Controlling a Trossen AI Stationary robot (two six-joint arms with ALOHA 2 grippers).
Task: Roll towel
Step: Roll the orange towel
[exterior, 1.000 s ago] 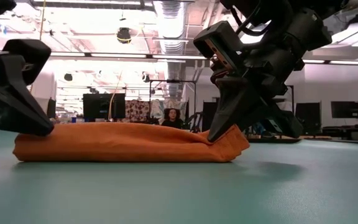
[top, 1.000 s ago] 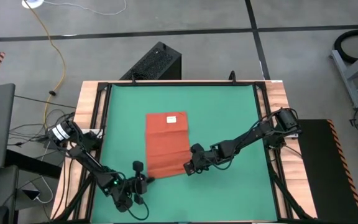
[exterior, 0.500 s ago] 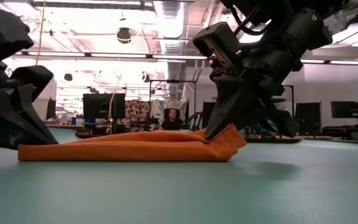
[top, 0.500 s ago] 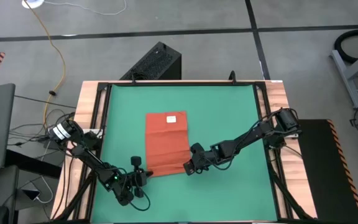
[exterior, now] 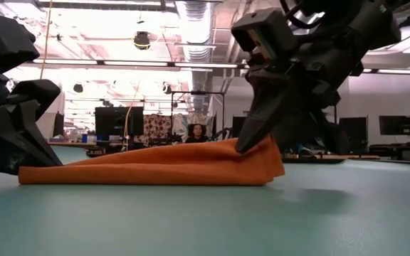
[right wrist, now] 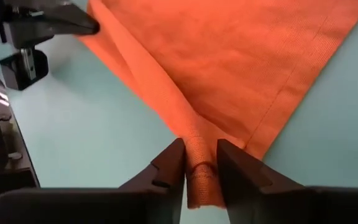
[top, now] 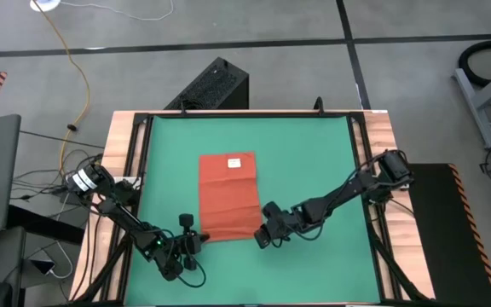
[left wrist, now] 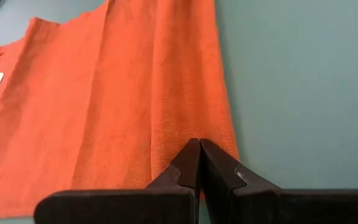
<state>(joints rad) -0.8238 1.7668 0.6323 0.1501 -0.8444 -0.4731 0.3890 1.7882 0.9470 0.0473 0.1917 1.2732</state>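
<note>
Towel corner between right end effector's opening fingers; left end effector closed, empty.

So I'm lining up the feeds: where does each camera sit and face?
High: overhead, looking down on green mat, both arms, towel.
Low: tabletop height, facing the room; right gripper at towel's raised corner.
Left wrist: behind shut left gripper, at towel's edge.
Right wrist: behind right gripper, fingers astride a fold.
All share the towel.
</note>
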